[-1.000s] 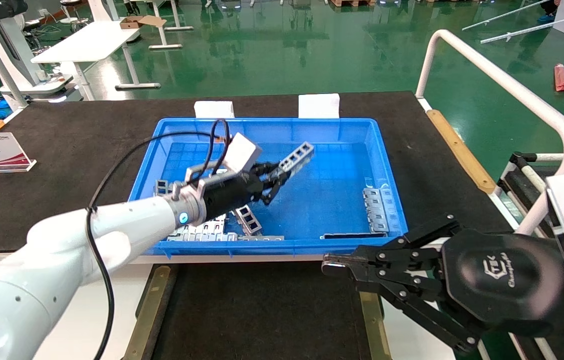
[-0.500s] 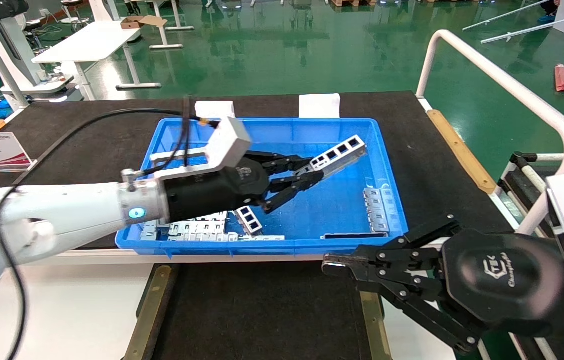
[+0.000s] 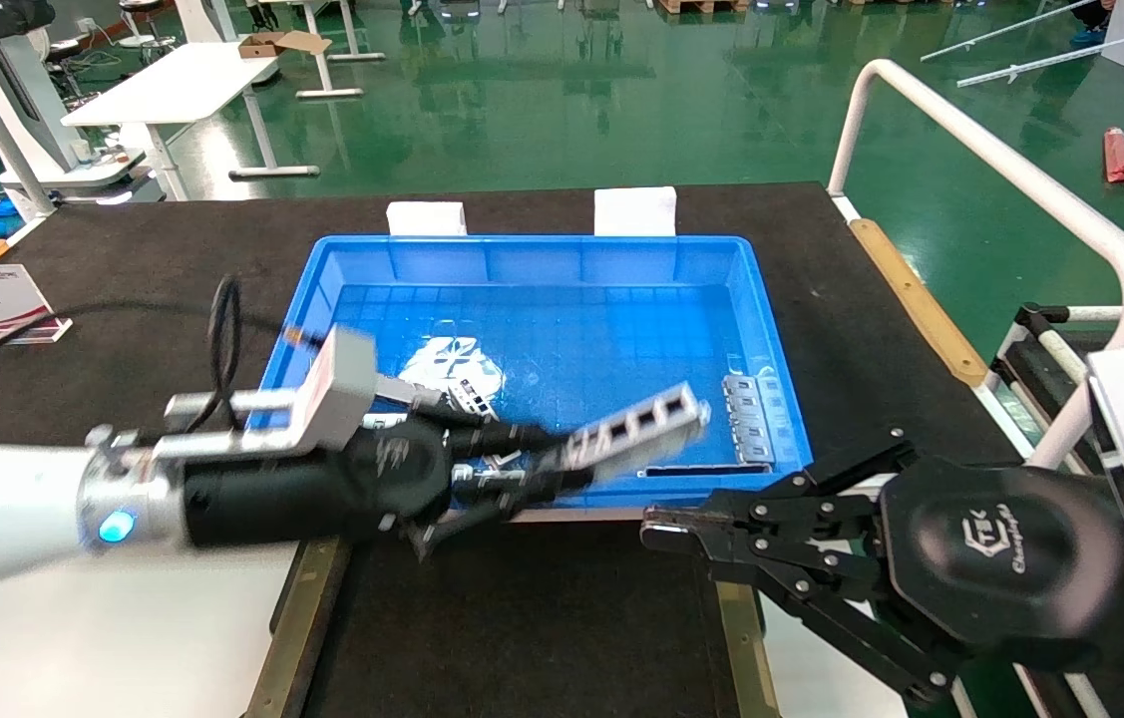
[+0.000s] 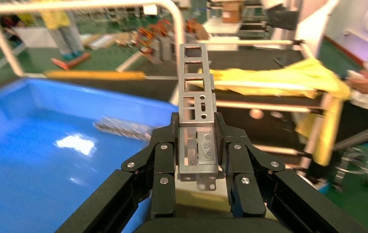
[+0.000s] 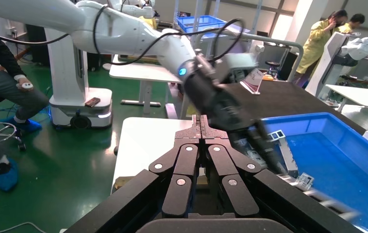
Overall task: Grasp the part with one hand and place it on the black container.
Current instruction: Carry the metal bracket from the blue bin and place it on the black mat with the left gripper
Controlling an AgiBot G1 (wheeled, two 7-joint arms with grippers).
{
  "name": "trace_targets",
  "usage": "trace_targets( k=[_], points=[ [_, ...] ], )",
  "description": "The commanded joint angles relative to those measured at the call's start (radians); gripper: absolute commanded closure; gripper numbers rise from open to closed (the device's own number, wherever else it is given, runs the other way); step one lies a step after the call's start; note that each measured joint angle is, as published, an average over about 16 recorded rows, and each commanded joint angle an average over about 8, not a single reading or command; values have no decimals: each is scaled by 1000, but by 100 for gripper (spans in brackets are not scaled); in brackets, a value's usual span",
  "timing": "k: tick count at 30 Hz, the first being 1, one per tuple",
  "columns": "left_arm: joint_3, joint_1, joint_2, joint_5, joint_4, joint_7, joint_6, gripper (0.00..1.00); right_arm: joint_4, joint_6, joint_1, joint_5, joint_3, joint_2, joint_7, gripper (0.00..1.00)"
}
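The left gripper (image 3: 497, 486) pinches the thin silver metal part with windows (image 3: 633, 431) by one end, above the blue bin's (image 3: 771, 329) front wall (the flat black container (image 3: 522, 618) waits below). The right gripper (image 3: 656, 529) rests closed.

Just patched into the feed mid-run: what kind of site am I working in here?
Most likely a factory or robot test floor: glossy green painted floor, a blue plastic bin of stamped metal brackets on a black-matted bench, other white robot stations nearby. The left claw holds a windowed silver-grey bracket.

Bare sheet-metal part (image 3: 636, 431) — dull silver; glossy blue plastic bin (image 3: 772, 329); matt black container (image 3: 522, 638).
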Motion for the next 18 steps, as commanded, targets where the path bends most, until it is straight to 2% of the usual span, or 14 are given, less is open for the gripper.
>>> trace_targets(
  k=[1, 8, 18],
  points=[
    [0, 28, -35, -8, -48, -24, 16, 100, 0, 0, 0, 0, 0, 0, 0, 100],
    [3, 233, -135, -59, -270, -119, -93, 100, 0, 0, 0, 0, -1, 0, 0, 100],
    [13, 478, -194, -89, -502, -203, -399, 100, 0, 0, 0, 1, -1, 0, -1, 100]
  ],
)
